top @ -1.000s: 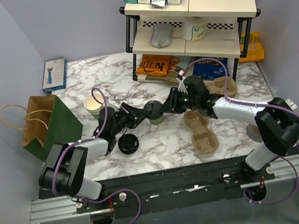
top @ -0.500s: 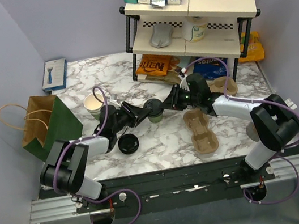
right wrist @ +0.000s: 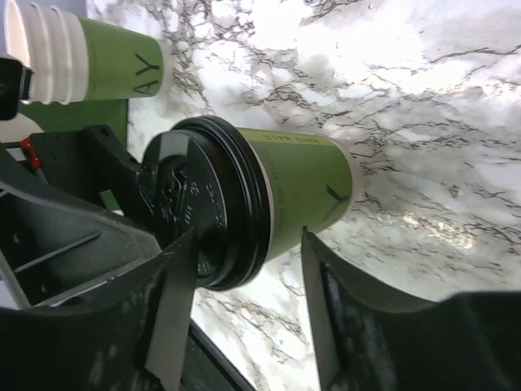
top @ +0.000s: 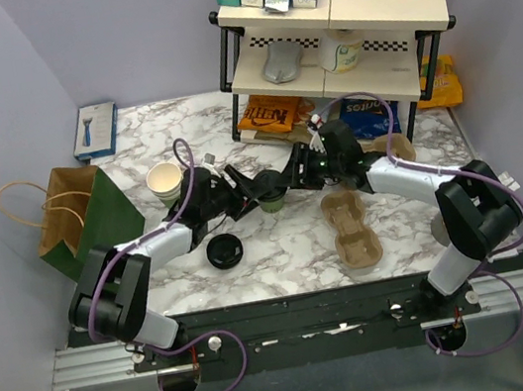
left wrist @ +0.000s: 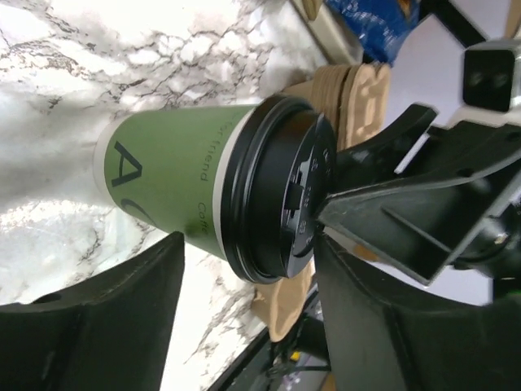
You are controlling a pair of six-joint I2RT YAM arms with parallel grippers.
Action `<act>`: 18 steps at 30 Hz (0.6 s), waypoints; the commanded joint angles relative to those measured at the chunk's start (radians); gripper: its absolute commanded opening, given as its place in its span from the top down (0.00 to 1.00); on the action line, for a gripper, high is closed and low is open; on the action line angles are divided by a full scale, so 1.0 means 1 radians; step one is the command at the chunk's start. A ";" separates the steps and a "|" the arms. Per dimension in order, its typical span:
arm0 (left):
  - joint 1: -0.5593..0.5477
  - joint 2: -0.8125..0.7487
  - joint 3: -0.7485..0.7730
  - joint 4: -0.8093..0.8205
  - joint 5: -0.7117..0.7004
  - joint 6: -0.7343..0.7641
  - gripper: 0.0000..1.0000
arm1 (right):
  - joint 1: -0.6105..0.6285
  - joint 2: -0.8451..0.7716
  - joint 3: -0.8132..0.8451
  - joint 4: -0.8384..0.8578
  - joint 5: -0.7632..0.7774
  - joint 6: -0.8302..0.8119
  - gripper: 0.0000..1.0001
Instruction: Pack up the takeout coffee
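Cup (left wrist: 175, 183) stands upright on the marble table (top: 281, 252) at the middle of the top view, with its black lid (left wrist: 277, 204) already on. Both arms reach in to it, one from each side.

The left gripper (left wrist: 244, 244) comes in from the left of that frame and the right gripper (right wrist: 248, 236) from the right. Each is turned so that its jaws open up and down rather than sideways. Both pairs of jaws stand apart. One finger of each sits over the lid and the other sits lower, beside the green wall. Neither pair is clamped on the cup.

In the left wrist view a fingertip (left wrist: 342, 213) of the right gripper meets the lid's top at its right edge. In the right wrist view the left gripper crowds the lid's top from the left of the frame. I read this posture as pushing the lid home: two points bear down so the rim seats evenly without tipping the cup.

I judge the lidding all but done and the packing not yet begun. The carrier (top: 353, 230) lies just to the lower right of the cup. The bag (top: 85, 220) stands well apart at the left edge. The cup would next have to be taken by its wall. A spare lid (top: 225, 251) lies to the lower left, and an open cup (top: 165, 181) stands to the upper left.
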 commanded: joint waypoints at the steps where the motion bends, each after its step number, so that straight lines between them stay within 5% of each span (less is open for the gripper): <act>1: -0.017 -0.051 0.077 -0.190 -0.051 0.096 0.13 | 0.008 0.003 0.069 -0.115 0.073 -0.031 0.30; 5: -0.019 -0.107 0.112 -0.256 -0.085 0.120 0.01 | 0.006 -0.023 0.101 -0.130 0.092 -0.041 0.19; 10: -0.022 -0.193 0.164 -0.438 -0.155 0.166 0.01 | 0.006 -0.093 0.085 -0.130 0.136 -0.084 0.02; 18: -0.037 -0.454 0.131 -0.766 -0.344 0.194 0.01 | 0.006 -0.369 -0.044 -0.124 0.343 -0.188 0.00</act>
